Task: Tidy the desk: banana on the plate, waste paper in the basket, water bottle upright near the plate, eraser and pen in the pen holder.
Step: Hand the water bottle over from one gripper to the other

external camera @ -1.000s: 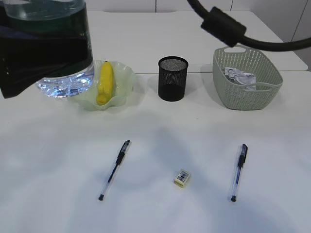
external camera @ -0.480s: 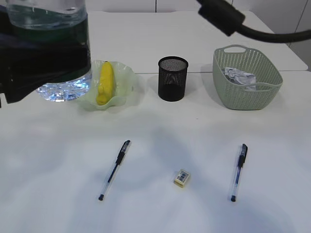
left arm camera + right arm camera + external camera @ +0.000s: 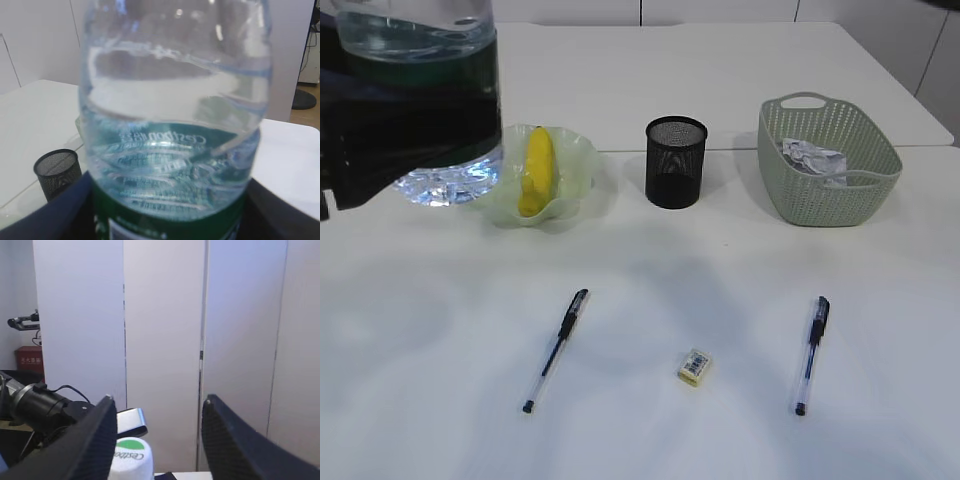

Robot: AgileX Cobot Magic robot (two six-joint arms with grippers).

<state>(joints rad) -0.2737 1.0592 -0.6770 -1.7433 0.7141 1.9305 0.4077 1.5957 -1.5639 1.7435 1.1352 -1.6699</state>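
White desk [image 3: 720, 60], raised water bottle [image 3: 420, 90]

pale wall panels [image 3: 165, 340], wood floor [image 3: 305, 114]

A lab or office: white desk [image 3: 740, 80], plain panelled walls [image 3: 165, 340].

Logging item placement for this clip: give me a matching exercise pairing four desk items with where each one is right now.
Items:
1. banana
2. waste paper
3. eraser
4. water bottle

Places:
A. in the basket
B. on the bare desk between two pens
C. raised above the desk, held by the left end effector
D. on the plate

Pairs: 1-D, 2-A, 3-B, 4-C
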